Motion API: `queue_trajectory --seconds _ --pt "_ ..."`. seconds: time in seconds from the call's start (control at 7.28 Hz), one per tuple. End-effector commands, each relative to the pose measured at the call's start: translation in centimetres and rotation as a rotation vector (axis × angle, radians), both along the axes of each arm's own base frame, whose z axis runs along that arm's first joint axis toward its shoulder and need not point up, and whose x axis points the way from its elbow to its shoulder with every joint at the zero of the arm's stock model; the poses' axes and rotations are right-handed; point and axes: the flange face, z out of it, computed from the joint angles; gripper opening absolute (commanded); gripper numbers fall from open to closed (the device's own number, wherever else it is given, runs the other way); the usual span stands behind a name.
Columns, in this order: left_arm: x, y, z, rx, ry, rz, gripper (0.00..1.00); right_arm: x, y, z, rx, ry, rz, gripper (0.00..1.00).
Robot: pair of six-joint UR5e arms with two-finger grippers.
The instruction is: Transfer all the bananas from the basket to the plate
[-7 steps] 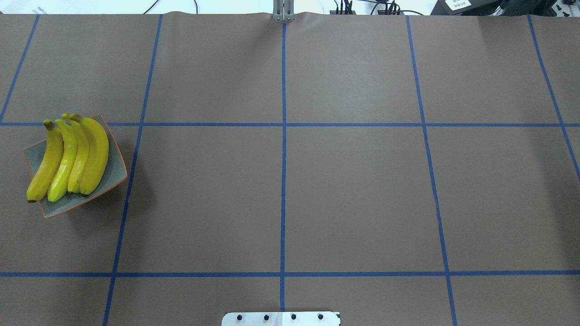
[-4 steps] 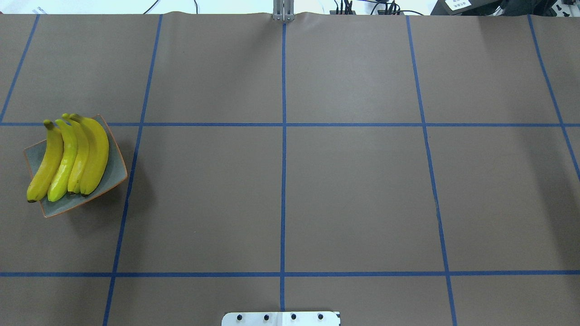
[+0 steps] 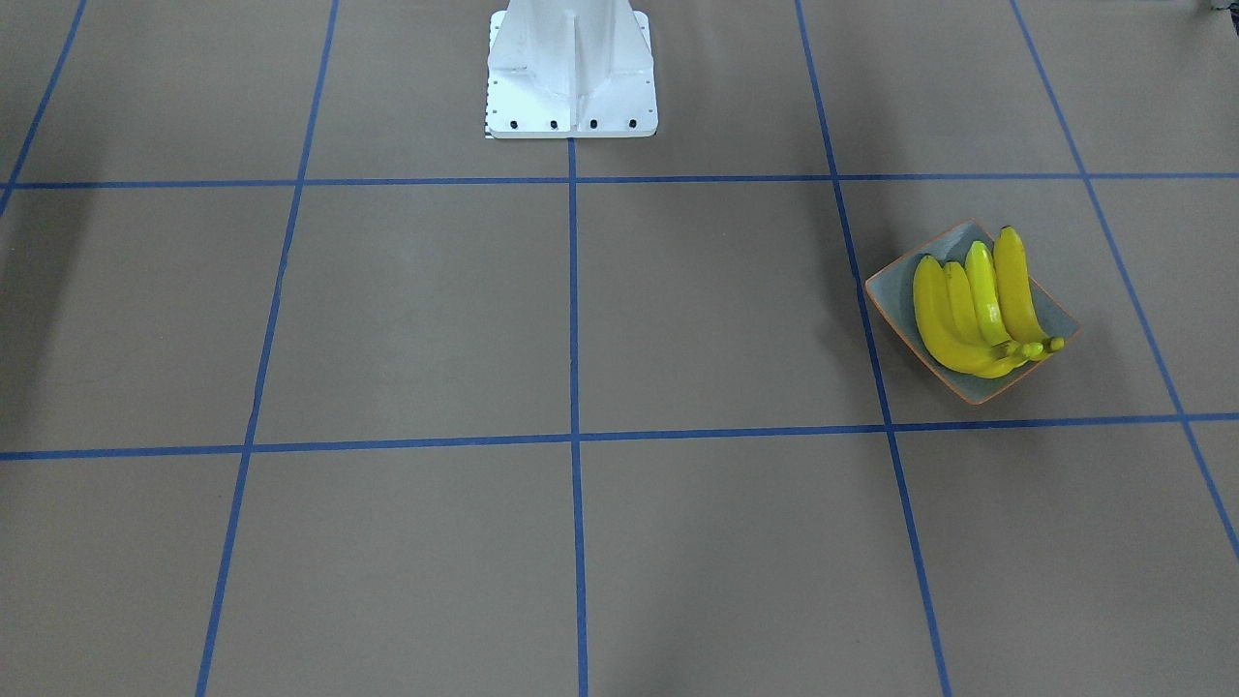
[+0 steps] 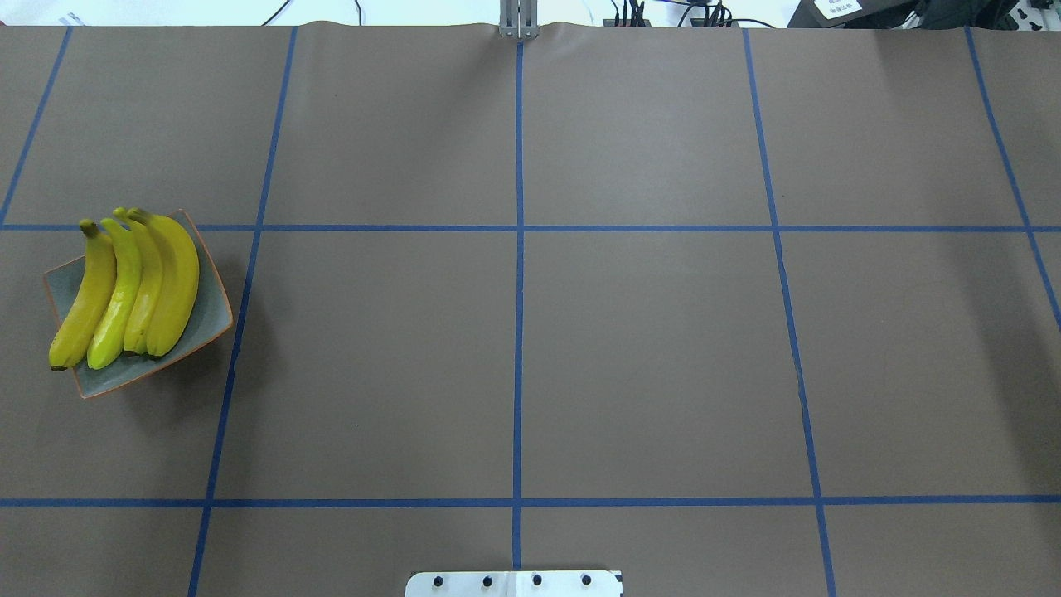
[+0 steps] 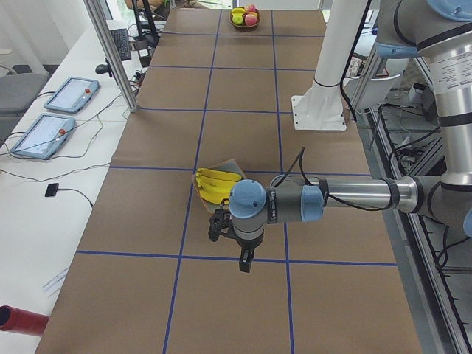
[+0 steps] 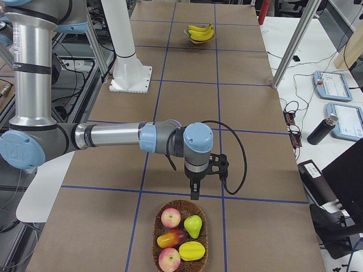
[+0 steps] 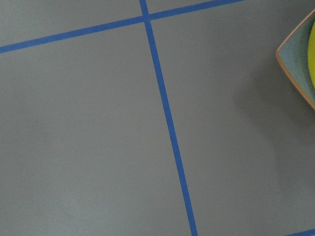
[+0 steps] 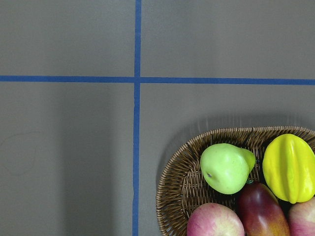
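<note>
Several yellow bananas (image 4: 133,282) lie side by side on the square grey plate (image 4: 207,319) with the orange rim, at the table's left. They also show in the front view (image 3: 968,310) on the plate (image 3: 892,290). The wicker basket (image 6: 180,235) at the table's right end holds apples, a pear and a star fruit, and no bananas. My left gripper (image 5: 245,262) hangs over bare table beside the plate (image 5: 231,164). My right gripper (image 6: 194,192) hangs just before the basket's rim. Both show only in the side views, so I cannot tell whether they are open or shut.
The white pedestal base (image 3: 571,68) stands at the robot's side of the table, in the middle. Blue tape lines cross the brown table cover. Aluminium posts (image 5: 110,51) and tablets (image 5: 70,94) stand along the operators' side.
</note>
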Motion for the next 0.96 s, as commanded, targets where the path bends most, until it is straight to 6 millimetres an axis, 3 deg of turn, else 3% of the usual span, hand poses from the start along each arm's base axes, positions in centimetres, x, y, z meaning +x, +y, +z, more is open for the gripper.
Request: queue_trajectory --seconds 0.0,0.82 --pt "0.0 0.0 0.1 -0.001 -0.002 0.001 1.00 0.0 0.0 0.0 0.001 0.002 0.000 1.00" --pt "0.0 -0.5 -1.1 0.025 -0.001 0.000 1.00 -0.1 0.6 0.7 -0.014 0.001 0.000 1.00"
